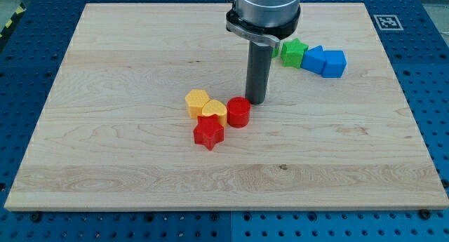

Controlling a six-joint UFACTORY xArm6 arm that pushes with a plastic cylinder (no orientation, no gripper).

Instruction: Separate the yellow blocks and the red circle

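A red circle block (238, 112) sits near the middle of the wooden board (105, 165). It touches a yellow heart block (215, 111) on its left. A second yellow block (197, 101), roughly pentagonal, touches the heart at the upper left. A red star block (208, 133) lies just below the yellow heart, touching it. My tip (255, 102) is down on the board just to the upper right of the red circle, touching it or nearly so.
A green star block (294, 53) sits near the view's top right, with a blue triangle block touching it on its right and a second blue block touching the triangle. The arm's body hides part of the board's top edge.
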